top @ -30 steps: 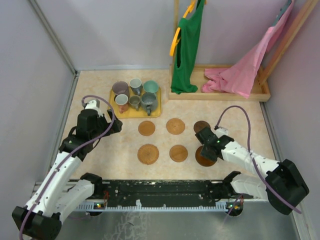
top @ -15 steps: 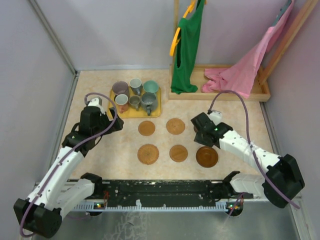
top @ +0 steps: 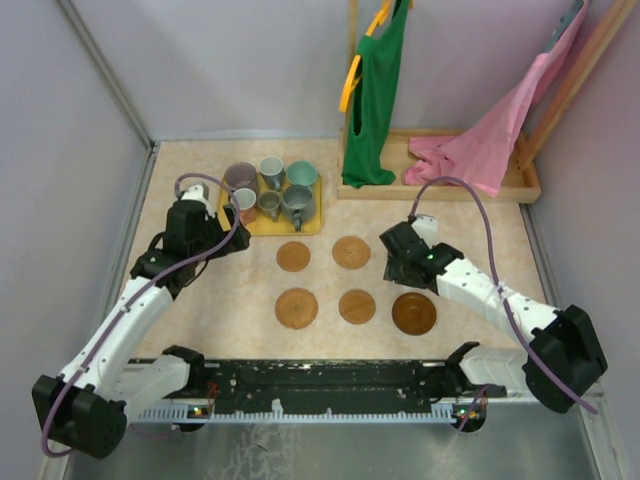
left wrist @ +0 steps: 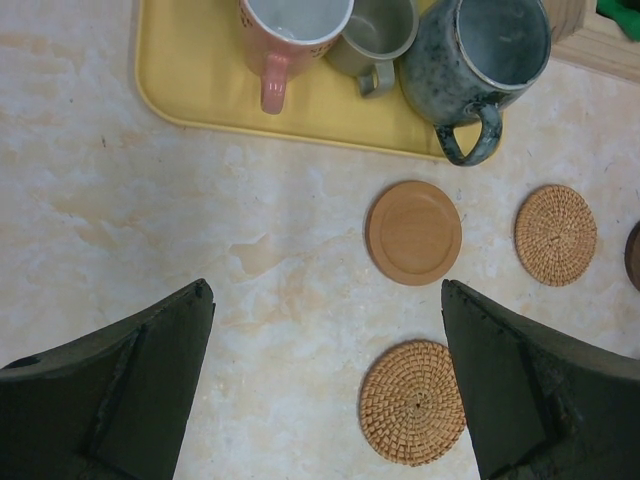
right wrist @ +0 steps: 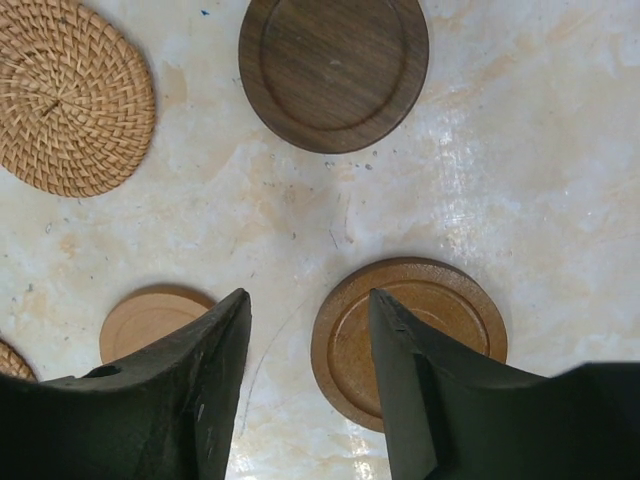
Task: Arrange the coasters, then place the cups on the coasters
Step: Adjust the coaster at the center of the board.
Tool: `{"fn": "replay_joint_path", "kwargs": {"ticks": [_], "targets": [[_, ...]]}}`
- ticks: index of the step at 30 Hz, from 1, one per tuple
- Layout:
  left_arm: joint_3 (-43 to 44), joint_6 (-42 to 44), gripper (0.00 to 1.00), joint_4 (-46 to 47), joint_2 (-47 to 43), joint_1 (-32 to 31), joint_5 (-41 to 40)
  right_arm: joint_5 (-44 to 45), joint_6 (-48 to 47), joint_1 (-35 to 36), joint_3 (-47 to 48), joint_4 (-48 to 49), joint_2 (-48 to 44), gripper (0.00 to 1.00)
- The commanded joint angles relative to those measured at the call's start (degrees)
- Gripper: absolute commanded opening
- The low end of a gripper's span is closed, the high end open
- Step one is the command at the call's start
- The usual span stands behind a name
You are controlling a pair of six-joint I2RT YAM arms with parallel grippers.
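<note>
- tray (top: 262, 229): yellow, rectangular, on the counter (top: 200, 300); every place below is given from it
- cups (top: 271, 168): six, all upright on the tray, in two rows of three
- far row of cups, left to right: purple cup (top: 240, 177), grey cup, teal cup (top: 301, 174)
- near row of cups, left to right: pink cup (left wrist: 290, 25) with a pale inside, small grey-green cup (left wrist: 375, 35), blue-grey cup (left wrist: 485, 60)
- coasters (top: 357, 306): six, flat on the counter in two rows of three, starting in front of the tray and running to its right; none carries a cup
- coaster row nearer the tray, left to right: smooth tan disc (left wrist: 413, 232) just in front of the tray's right half, woven disc (left wrist: 555, 235), dark wood disc (right wrist: 335, 70), the last mostly hidden under the right arm in the top view
- coaster row farther from the tray, left to right: second woven disc (left wrist: 412, 402), small pale wood disc (right wrist: 150, 320), brown wood disc (right wrist: 408, 335)
- left claw (left wrist: 325, 295): above the counter at the tray's near left corner; jaws spread wide, holding nothing
- right claw (right wrist: 308, 300): well to the right of the tray, above the counter between the dark wood disc and the brown wood disc; jaws partly apart, with bare counter and the brown disc's edge showing between them; holding nothing
- green garment (top: 375, 90) and pink garment (top: 490, 140): hanging beyond and to the right of the tray
</note>
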Motion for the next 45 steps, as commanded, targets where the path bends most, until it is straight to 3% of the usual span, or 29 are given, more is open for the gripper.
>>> {"fn": "replay_joint_path", "kwargs": {"ticks": [1,5,12,18,23,38,45], "targets": [[2.82,1.3,1.0,3.07,2.41,0.35,-0.66,2.11,-4.02,0.45,3.69,3.45,1.24,0.54],[3.87,1.42,1.0,3.96,4.92,0.35,-0.5,1.04,-5.96,0.36,4.99,5.22,2.81,0.56],[5.18,1.76,1.0,4.46,6.76,0.35,-1.16,-6.71,-9.91,0.58,6.25,9.01,5.74,0.35],[4.46,1.42,1.0,4.4,6.57,0.4,-1.37,-8.07,-10.52,3.56,5.38,8.69,7.85,0.33],[4.02,1.17,1.0,4.11,6.2,0.36,-1.5,-8.71,-8.02,3.72,1.68,8.15,4.49,0.32],[3.78,1.21,1.0,5.44,8.03,0.42,-0.1,-4.42,2.86,3.88,-7.58,-5.26,-8.57,0.27],[3.47,1.24,1.0,5.73,8.21,0.36,0.21,-3.92,8.01,4.05,-9.28,-9.13,-8.72,0.26]]}}
